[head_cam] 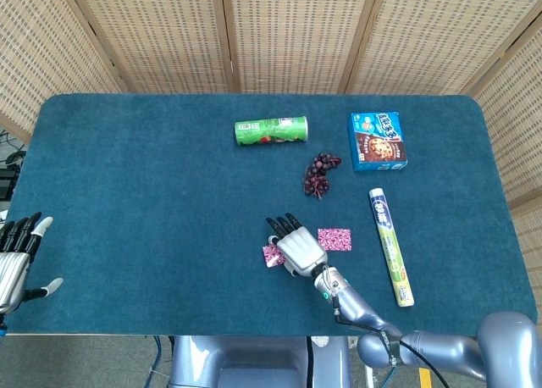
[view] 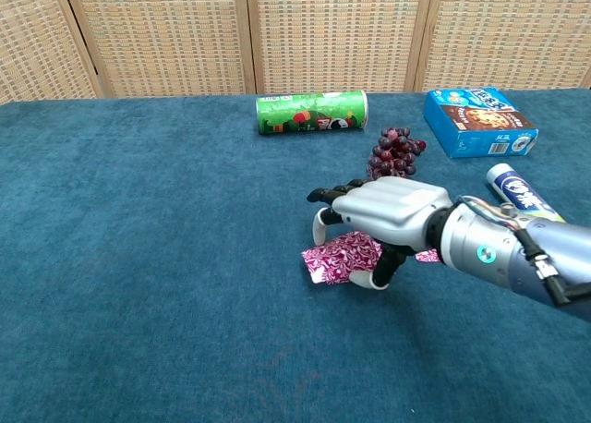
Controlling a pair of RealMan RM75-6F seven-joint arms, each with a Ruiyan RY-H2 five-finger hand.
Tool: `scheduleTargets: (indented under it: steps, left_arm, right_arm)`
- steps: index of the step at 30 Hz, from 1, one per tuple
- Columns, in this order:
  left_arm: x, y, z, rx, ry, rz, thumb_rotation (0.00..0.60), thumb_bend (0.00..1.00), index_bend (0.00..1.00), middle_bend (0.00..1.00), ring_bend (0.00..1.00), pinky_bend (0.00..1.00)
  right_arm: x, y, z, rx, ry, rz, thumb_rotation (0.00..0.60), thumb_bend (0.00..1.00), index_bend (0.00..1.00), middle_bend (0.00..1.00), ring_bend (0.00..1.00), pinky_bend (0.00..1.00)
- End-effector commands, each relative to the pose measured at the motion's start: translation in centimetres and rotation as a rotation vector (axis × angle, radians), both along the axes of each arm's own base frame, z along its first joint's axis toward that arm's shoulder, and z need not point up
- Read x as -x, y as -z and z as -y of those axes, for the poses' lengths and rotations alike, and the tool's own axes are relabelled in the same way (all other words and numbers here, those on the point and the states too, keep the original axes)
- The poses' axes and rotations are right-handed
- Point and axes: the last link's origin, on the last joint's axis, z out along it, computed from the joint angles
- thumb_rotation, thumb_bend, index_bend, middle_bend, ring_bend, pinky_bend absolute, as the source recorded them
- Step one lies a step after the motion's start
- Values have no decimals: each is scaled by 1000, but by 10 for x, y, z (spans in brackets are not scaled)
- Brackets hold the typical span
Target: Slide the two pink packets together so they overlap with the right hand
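Right hand (head_cam: 296, 251) hides most of left pink packet (view: 334, 260).

You see a matt, napped teal cloth table cover (head_cam: 152, 202), a glossy green cardboard tube (head_cam: 271, 131), a smooth printed blue cardboard box (head_cam: 378, 141), shiny patterned pink foil packets (view: 342, 259), and woven cane screen panels (head_cam: 288, 32) in wood frames.

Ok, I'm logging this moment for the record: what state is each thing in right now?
Right hand: fingers partly closed, holding the left pink packet.
Right pink packet: flat, uncovered; overlap not visible.
Left hand: open, idle.
Green can: on its side.
Cookie box: lying flat.
Blue tube: lying flat.
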Motion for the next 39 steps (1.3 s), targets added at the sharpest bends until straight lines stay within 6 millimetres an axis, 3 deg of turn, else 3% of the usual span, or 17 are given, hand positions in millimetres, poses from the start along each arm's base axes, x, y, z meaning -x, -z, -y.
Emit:
scheduleTargets:
  steps: [1, 26, 39]
  left_arm:
    - [0, 0, 0, 2, -1, 2, 600, 0, 0, 0, 0, 0]
    - [1, -1, 1, 5, -1, 5, 600, 0, 0, 0, 0, 0]
    - [1, 0, 1, 6, -1, 4, 600, 0, 0, 0, 0, 0]
  right_arm:
    - [-1, 4, 0, 0, -2, -16, 600, 454, 737, 10, 0, 0]
    - [12, 0, 8, 25, 17, -81, 600, 455, 737, 10, 0, 0]
    - [18, -3, 9, 22, 25, -110, 600, 435, 597, 0, 0, 0]
